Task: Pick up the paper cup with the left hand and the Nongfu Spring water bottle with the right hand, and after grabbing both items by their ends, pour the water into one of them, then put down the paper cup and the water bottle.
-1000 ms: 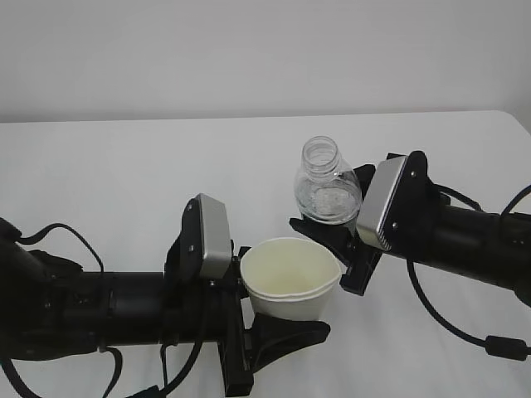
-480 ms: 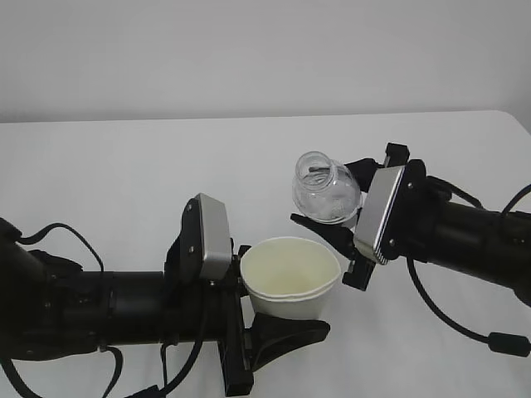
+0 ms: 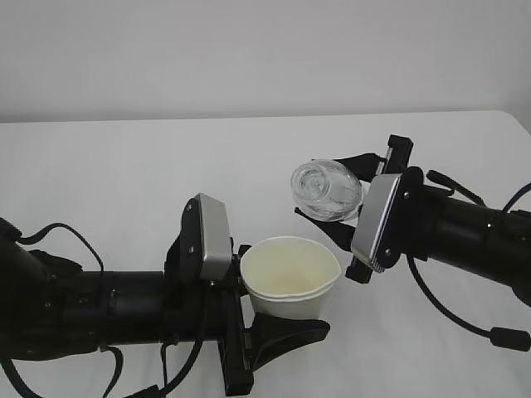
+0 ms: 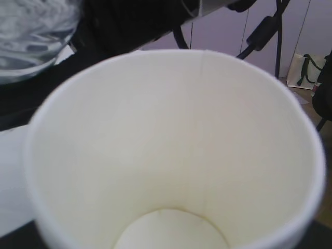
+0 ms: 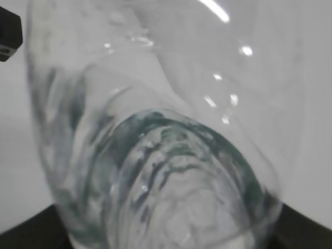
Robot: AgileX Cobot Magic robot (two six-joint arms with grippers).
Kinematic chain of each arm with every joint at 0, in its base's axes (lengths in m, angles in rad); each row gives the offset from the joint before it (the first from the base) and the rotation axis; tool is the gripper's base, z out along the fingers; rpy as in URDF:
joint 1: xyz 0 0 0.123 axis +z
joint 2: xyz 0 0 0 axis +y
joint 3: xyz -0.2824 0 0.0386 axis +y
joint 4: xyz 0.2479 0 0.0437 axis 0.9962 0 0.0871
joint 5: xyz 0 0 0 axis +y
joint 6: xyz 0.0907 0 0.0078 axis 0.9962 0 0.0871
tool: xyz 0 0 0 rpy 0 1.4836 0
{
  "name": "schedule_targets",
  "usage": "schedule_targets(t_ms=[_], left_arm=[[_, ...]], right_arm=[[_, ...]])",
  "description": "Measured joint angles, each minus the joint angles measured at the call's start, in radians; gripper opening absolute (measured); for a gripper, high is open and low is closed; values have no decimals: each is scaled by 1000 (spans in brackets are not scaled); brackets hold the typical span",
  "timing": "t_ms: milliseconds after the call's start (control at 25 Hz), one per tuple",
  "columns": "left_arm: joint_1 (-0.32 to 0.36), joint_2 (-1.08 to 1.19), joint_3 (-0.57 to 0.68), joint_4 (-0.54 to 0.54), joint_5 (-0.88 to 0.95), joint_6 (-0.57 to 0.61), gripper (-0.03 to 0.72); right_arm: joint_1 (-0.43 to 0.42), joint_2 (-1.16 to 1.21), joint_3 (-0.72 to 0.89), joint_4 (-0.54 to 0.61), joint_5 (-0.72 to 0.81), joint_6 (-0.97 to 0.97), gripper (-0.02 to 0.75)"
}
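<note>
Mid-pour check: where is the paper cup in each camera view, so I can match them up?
Exterior view: paper cup, low centre, in the left gripper.
Left wrist view: paper cup fills the frame, seen from above; inside looks dry.
Right wrist view: not in it.
Shared landmark: the water bottle, top left in the left wrist view.

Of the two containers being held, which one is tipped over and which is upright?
The Nongfu Spring water bottle in the right hand is tipped, its open mouth turned sideways toward the camera. The paper cup in the left hand stands upright, mouth up.
</note>
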Motion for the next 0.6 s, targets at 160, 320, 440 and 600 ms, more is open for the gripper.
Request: schedule_targets(t_ms=[160, 320, 440, 600], left_arm=[[0, 0, 0, 0, 0, 4, 462], [0, 0, 0, 0, 0, 19, 462], [0, 0, 0, 0, 0, 23, 462], [0, 0, 0, 0, 0, 41, 462]], right_arm=[[0, 0, 0, 23, 0, -36, 458], [0, 0, 0, 42, 0, -63, 457], [0, 0, 0, 47, 0, -96, 457], [0, 0, 0, 63, 0, -121, 457]])
